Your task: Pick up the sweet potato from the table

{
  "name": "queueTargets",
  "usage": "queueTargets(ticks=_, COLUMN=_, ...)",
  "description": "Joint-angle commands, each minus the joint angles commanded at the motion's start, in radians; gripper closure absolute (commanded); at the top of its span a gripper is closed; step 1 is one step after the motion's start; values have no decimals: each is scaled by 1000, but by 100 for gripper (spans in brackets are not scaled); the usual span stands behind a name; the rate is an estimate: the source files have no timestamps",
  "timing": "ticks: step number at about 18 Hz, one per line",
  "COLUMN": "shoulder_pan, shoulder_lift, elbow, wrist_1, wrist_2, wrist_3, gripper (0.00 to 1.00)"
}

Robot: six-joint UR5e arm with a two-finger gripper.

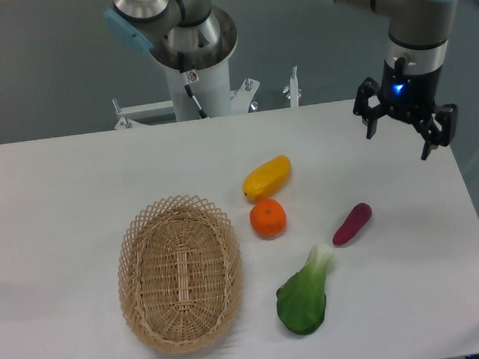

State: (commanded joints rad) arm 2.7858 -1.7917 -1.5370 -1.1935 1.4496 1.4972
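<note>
The sweet potato (352,224) is a small purple-magenta vegetable lying slantwise on the white table (52,209), right of centre. My gripper (400,141) hangs above the table's far right part, up and to the right of the sweet potato, well apart from it. Its fingers are spread open and hold nothing.
A round orange (268,218) and a yellow-orange oblong fruit (267,177) lie left of the sweet potato. A green leafy vegetable (305,296) lies just below it. A wicker basket (180,271) stands at the left front. The table's right edge is near the gripper.
</note>
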Motion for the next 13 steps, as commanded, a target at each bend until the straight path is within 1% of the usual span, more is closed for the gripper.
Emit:
queueTargets(ticks=2, shoulder_pan=-17, shoulder_lift=-24, elbow=-5, wrist_1=3, wrist_2=2, wrist_3=-2, gripper=0)
queueTargets(ticks=5, shoulder_pan=-17, shoulder_lift=-70, elbow=0, wrist_1=6, wrist_2=3, wrist_3=9, gripper=0)
queueTargets(ticks=6, shoulder_pan=-15, shoulder_lift=-90, elbow=0, wrist_1=17, wrist_2=3, wrist_3=12, gripper=0)
queueTargets(ticks=11, shoulder_pan=-20, shoulder_lift=-205, elbow=-17, wrist_1=141, wrist_2=8, wrist_3=6, gripper=0)
queueTargets(ticks=13, shoulder_pan=-20, shoulder_lift=-233, elbow=-31, wrist_1=169, wrist_2=9, wrist_3=11, gripper=0)
